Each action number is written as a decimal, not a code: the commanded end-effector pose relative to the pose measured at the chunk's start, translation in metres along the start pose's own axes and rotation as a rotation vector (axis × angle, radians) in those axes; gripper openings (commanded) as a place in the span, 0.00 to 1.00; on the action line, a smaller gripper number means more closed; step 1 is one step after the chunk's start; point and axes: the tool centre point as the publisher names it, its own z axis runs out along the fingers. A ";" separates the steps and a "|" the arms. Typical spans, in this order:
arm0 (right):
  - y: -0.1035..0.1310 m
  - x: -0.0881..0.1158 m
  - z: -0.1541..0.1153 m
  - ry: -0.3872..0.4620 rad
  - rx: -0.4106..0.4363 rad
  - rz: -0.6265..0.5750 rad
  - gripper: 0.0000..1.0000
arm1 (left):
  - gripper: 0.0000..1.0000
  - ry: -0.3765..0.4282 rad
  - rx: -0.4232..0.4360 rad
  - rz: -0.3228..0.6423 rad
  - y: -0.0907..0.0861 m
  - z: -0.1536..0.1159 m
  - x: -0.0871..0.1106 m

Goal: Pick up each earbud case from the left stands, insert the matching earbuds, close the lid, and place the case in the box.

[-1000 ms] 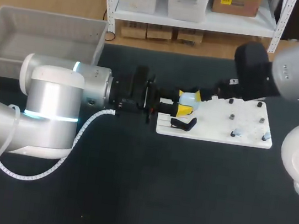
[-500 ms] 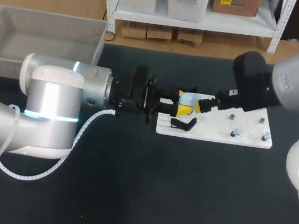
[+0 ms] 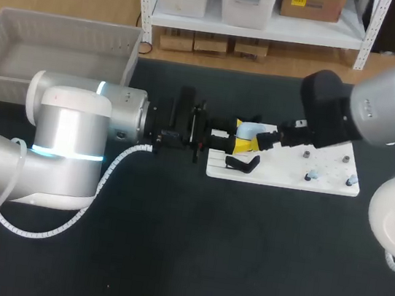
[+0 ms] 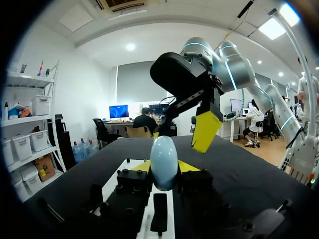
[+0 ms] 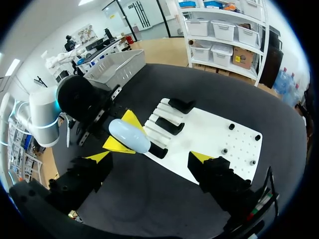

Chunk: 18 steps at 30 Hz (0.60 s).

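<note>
Pale-blue earbud case (image 3: pixel 248 130) sat just right of frame centre, clamped between the yellow tips of my left tool (image 3: pixel 240 142), above the left end of the white stand board (image 3: pixel 326 173). My right tool (image 5: pixel 149 155) stood spread wide, just beside the case. Grey box (image 3: pixel 19 57) lay at upper left of the frame.

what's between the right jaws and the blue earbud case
Nothing: the right wrist view shows only open air from the right gripper to the earbud case, which the left gripper holds.
</note>
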 end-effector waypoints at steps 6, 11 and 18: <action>-0.004 -0.003 0.006 0.012 0.007 0.006 1.00 | 0.00 -0.003 -0.004 0.002 -0.001 0.000 0.001; -0.006 -0.005 0.006 0.013 0.014 0.007 1.00 | 0.00 -0.003 -0.004 0.002 -0.001 0.000 0.001; -0.009 -0.010 0.005 0.003 0.025 0.012 1.00 | 0.00 -0.003 -0.004 0.002 -0.001 0.000 0.001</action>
